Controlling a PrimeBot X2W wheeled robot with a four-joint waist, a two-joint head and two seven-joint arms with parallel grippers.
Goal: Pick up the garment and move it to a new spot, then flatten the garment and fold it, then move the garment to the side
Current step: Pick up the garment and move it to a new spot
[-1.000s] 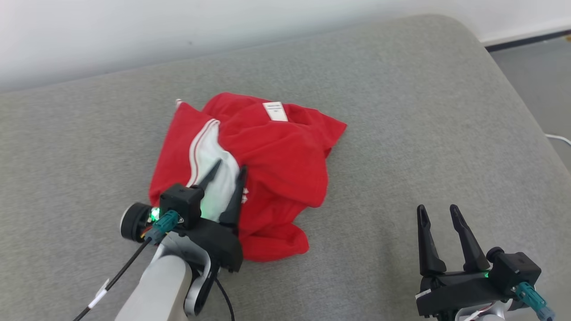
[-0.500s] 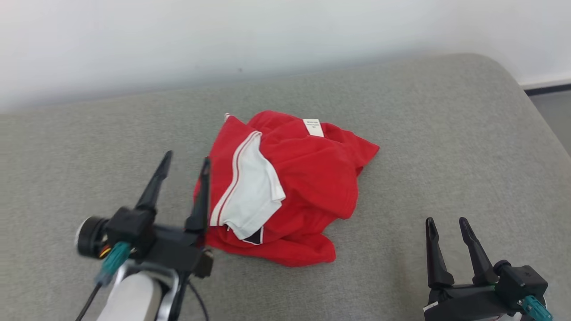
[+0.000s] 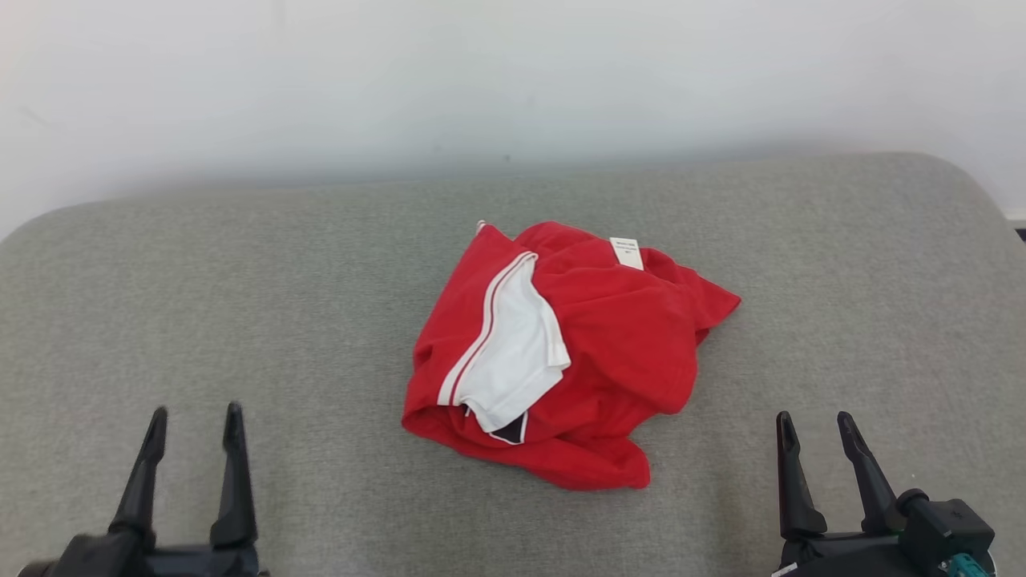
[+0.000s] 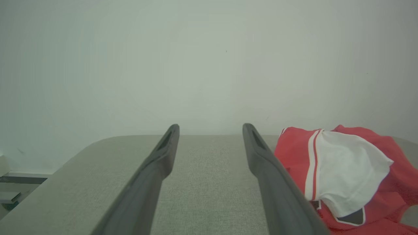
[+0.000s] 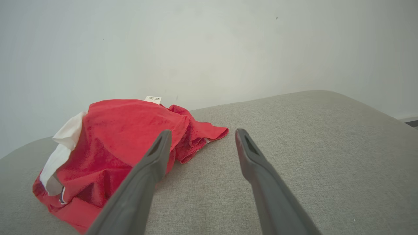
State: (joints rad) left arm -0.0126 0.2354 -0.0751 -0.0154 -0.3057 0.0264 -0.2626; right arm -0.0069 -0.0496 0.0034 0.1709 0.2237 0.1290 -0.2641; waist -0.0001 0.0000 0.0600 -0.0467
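The garment (image 3: 601,353) is a red piece with a white panel and a small white label, lying crumpled in a heap at the middle of the grey cushion (image 3: 240,304). My left gripper (image 3: 195,415) stands open at the lower left, well clear of the cloth, with nothing between its fingers. At the lower right my right gripper (image 3: 815,421) is open and empty too. In the left wrist view the garment (image 4: 343,169) lies right of the open left gripper (image 4: 210,127). In the right wrist view the garment (image 5: 124,137) lies left of the open right gripper (image 5: 201,132).
A pale wall (image 3: 513,80) runs close behind the cushion. The cushion's rounded corners show at the far left (image 3: 48,224) and far right (image 3: 962,172). Bare grey fabric stretches on both sides of the heap.
My left gripper has let go of the garment, opened and drawn back to the lower left. The head camera has swung, so the whole picture shifted. The garment rests where it was dropped.
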